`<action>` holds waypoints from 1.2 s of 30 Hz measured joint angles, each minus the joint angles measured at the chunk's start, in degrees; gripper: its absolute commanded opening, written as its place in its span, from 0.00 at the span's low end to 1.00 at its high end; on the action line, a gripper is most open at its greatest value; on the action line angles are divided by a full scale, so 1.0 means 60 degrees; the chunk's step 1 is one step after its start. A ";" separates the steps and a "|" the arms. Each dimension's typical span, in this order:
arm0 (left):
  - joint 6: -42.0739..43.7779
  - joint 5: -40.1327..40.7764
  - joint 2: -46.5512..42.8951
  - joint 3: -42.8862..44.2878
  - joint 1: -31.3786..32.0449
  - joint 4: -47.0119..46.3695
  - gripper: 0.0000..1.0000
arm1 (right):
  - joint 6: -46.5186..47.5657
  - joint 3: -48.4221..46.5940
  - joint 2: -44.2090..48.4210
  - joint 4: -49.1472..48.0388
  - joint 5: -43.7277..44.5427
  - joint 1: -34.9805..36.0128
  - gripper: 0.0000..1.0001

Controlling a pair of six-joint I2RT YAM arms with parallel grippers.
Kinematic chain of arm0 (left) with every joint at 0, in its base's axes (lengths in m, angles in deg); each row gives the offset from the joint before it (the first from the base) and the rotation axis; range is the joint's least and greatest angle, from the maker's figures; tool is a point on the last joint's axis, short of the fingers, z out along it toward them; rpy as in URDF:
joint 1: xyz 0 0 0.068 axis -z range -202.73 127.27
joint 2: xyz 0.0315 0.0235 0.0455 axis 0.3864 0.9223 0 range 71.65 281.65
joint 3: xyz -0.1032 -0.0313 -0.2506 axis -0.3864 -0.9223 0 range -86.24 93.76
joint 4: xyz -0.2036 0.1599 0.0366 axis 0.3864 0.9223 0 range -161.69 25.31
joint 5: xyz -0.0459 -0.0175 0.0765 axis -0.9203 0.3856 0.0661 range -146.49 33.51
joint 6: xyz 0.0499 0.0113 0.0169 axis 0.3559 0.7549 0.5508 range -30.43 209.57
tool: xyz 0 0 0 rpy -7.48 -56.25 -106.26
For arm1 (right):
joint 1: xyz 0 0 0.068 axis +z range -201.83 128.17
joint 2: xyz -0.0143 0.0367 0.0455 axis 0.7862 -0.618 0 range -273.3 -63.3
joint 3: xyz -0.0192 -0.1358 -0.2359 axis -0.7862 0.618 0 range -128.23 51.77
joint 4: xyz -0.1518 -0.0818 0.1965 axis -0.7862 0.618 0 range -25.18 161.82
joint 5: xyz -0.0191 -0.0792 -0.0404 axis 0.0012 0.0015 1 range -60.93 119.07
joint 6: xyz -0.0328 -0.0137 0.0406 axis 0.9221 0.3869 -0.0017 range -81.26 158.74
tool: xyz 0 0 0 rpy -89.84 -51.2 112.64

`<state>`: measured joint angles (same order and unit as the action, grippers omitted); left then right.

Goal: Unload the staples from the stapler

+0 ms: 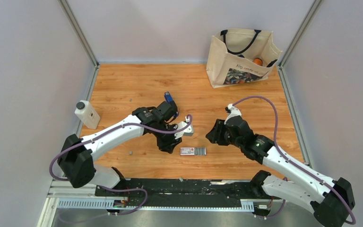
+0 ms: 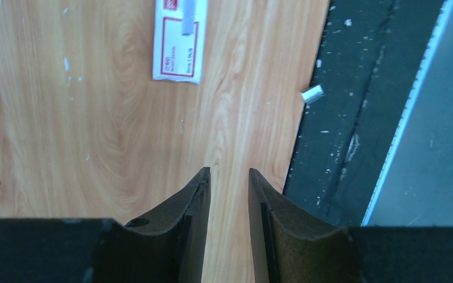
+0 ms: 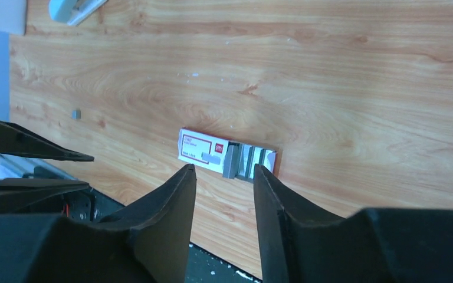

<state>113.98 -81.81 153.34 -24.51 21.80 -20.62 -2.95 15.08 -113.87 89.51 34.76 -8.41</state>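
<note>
The blue stapler (image 1: 169, 98) shows as a small blue end behind my left wrist, at mid-table. Grey staples (image 3: 245, 162) lie in short strips in the open end of a red-and-white carton (image 3: 203, 147), and one strip rests on its lid (image 2: 187, 17). A loose grey strip (image 1: 130, 152) lies further left on the wood. My left gripper (image 2: 229, 172) hovers over bare wood just left of the carton (image 1: 193, 151), jaws slightly apart and empty. My right gripper (image 3: 224, 168) is to the right of the carton and points at it, open, holding nothing.
A white bottle (image 1: 87, 114) stands by the left wall. A canvas tote bag (image 1: 241, 57) sits at the back right. A black strip (image 2: 354, 118) runs along the table's near edge with a small white scrap (image 2: 312, 93) on it.
</note>
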 measured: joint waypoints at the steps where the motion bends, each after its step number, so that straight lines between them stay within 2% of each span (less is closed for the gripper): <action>1: 0.0106 -0.0091 -0.0149 -0.0025 0.0098 0.0127 0.38 | 0.0066 0.0084 -0.0025 -0.0087 -0.0259 0.0000 0.48; 3: 0.0262 -0.0430 -0.0404 -0.0018 0.0084 0.0222 0.38 | 0.0200 0.0186 -0.0197 -0.0197 -0.0601 0.0160 0.50; 7: 0.0168 -0.1089 -0.0331 0.0321 -0.1096 0.0313 0.38 | 0.0466 0.0135 -0.1100 -0.0229 -0.0754 0.1537 0.50; 11: -0.0029 -0.1351 -0.0022 0.0798 -0.2364 0.0259 0.38 | 0.0565 0.0040 -0.2164 -0.0182 -0.0361 0.3311 0.50; 16: -0.0120 -0.1490 0.0007 0.0801 -0.3264 0.0448 0.38 | 0.0568 -0.0514 -0.3235 -0.0189 0.0237 0.4652 0.51; 26: -0.0157 -0.1625 0.0029 0.0627 -0.3687 0.0772 0.41 | 0.0568 -0.1872 -0.5464 -0.0605 0.0568 0.6142 0.54; 36: -0.0197 -0.1585 -0.0379 0.0350 -0.3690 0.0845 0.49 | 0.0561 -0.2255 -0.6258 -0.0579 0.0729 0.6495 0.50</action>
<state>112.80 -91.32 151.07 -22.41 -0.34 -15.55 0.42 1.55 -151.42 86.03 39.14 30.56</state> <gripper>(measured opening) 0.459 0.518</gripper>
